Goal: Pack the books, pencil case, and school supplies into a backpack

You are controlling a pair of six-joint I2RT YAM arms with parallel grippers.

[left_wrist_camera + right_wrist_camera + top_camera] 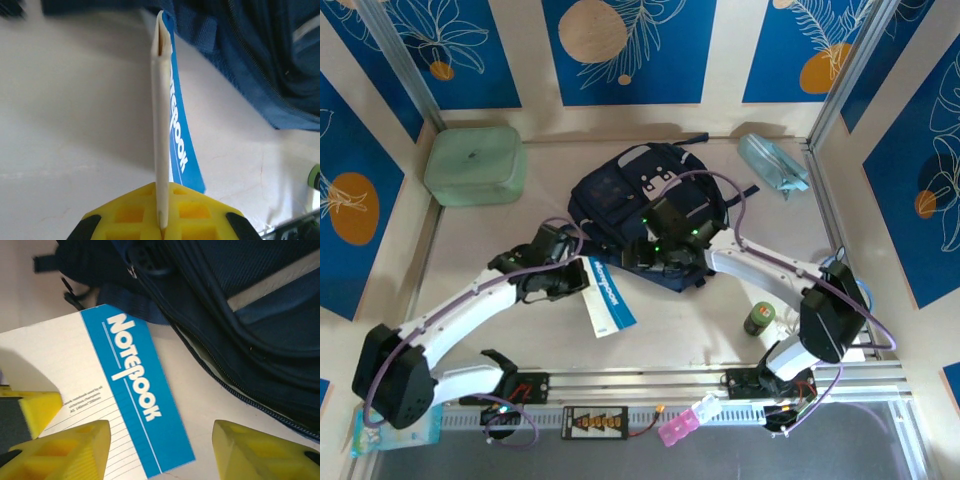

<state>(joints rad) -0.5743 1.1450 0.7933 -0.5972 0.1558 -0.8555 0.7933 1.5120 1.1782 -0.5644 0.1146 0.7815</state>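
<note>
Left gripper (162, 227), lower centre, pinches white-and-blue notebook (176, 135) edge-on; right gripper (160, 442) spread over it, navy backpack (260, 335) upper right.

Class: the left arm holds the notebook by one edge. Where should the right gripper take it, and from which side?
The free blue-band edge of the notebook, opposite the left gripper. It is thin and flat, so the right gripper should probably close its open jaws across the thickness, coming from the backpack side.

navy backpack (620, 195); blue/wht notebook (608, 300); pouch (772, 165) pale-blue?
</note>
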